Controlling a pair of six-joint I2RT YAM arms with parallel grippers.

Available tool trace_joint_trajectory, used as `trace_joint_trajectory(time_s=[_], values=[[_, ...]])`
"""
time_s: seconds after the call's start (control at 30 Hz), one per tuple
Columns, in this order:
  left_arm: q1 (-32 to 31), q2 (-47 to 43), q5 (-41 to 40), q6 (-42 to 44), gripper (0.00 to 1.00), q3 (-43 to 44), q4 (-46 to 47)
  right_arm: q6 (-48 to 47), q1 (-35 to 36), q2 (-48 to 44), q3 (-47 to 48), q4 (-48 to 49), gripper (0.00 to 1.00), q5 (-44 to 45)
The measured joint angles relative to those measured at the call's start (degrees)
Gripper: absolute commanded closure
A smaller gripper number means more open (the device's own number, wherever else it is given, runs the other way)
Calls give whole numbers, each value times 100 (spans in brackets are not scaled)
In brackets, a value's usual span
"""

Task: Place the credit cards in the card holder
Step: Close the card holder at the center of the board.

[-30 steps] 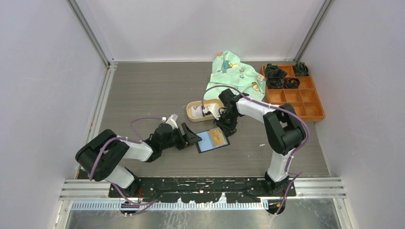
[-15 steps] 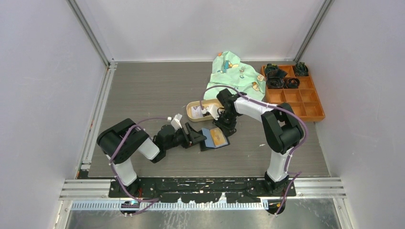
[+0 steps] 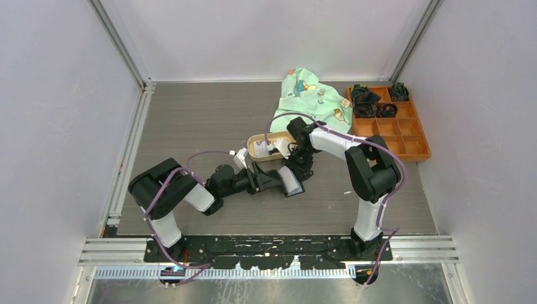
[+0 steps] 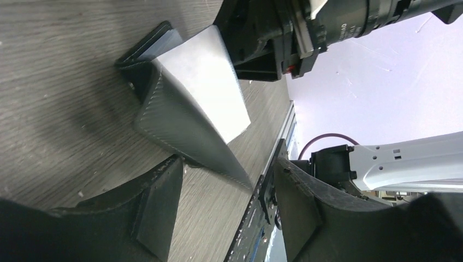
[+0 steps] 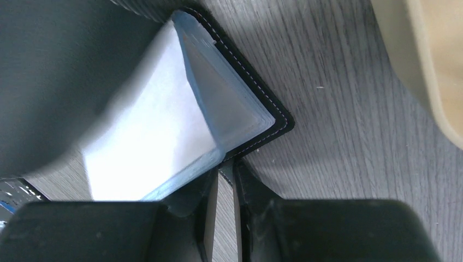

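Left end effector (image 4: pixel 226 164) sits open around the raised flap of the card holder (image 4: pixel 180 128). Right end effector (image 5: pixel 226 174) looks closed at its edge, maybe pinning it. Swing the flap slowly.

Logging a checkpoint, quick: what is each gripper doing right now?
Left gripper: open, with the raised cover of the card holder between its jaws, not clamped.
Right gripper: nearly shut at the card holder's edge, nothing seen in the gap.
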Motion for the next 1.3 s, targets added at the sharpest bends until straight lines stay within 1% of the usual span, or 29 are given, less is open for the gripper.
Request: trace_joint_trajectory(time_s=[0.33,0.57,0.7,0.83,0.97,1.13,1.23,1.3], values=[[-83,17,103,127,36,398,-42,175,-140,72,26,-90,77,-544],[-170,17,111,374,37,737,-457,323,-361,74,26,-170,75,-964],[-195,57,87,492,46,844,-654,435,-590,-2,26,-177,74,-1220],[-221,203,66,531,54,968,-793,560,-879,-295,24,-144,73,-1401],[-238,348,22,542,67,1056,-922,699,-1113,-634,20,-37,72,-1655],[-254,389,-24,564,82,1163,-1169,890,-1252,-846,-70,125,71,-2293],[-254,407,-66,603,87,1228,-1338,975,-1222,-846,-173,184,72,-2706],[-254,431,-72,612,88,1266,-1451,1023,-1169,-831,-190,173,75,-2839]])
